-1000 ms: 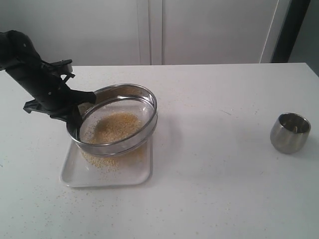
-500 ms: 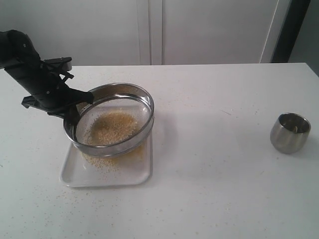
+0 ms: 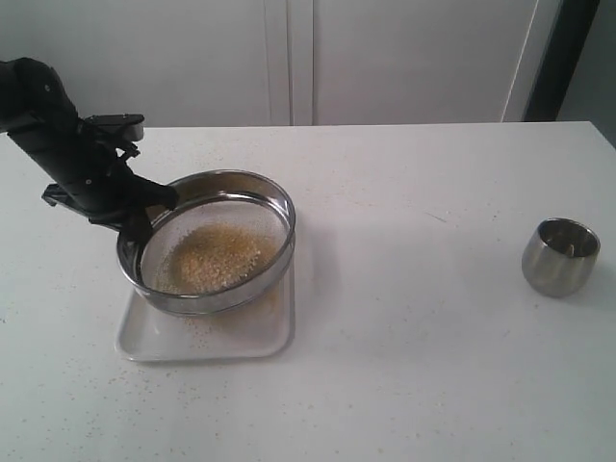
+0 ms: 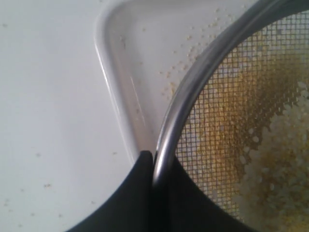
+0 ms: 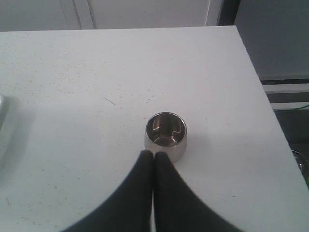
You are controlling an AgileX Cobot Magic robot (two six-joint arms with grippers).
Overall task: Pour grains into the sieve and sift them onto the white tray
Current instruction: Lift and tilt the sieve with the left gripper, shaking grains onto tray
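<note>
My left gripper (image 3: 135, 226) (image 4: 157, 166) is shut on the rim of the sieve (image 3: 207, 241) (image 4: 193, 87), holding it tilted just above the white tray (image 3: 207, 332) (image 4: 113, 82). A heap of golden and whitish grains (image 3: 212, 258) (image 4: 270, 140) lies on the mesh. Fine yellow grains (image 3: 197, 325) are scattered on the tray under the sieve. My right gripper (image 5: 153, 157) is shut with nothing in it, and it does not show in the exterior view.
A small rounded steel cup (image 3: 560, 255) (image 5: 165, 135) stands upright at the right of the table, just beyond my right fingertips. Stray grains speckle the white table (image 3: 414, 289). The table's right edge (image 5: 270, 111) is close to the cup.
The sieve has shifted left and come lower over the tray, and it sits less tilted than before. The grain heap has slid with it. The cup has stayed put.
</note>
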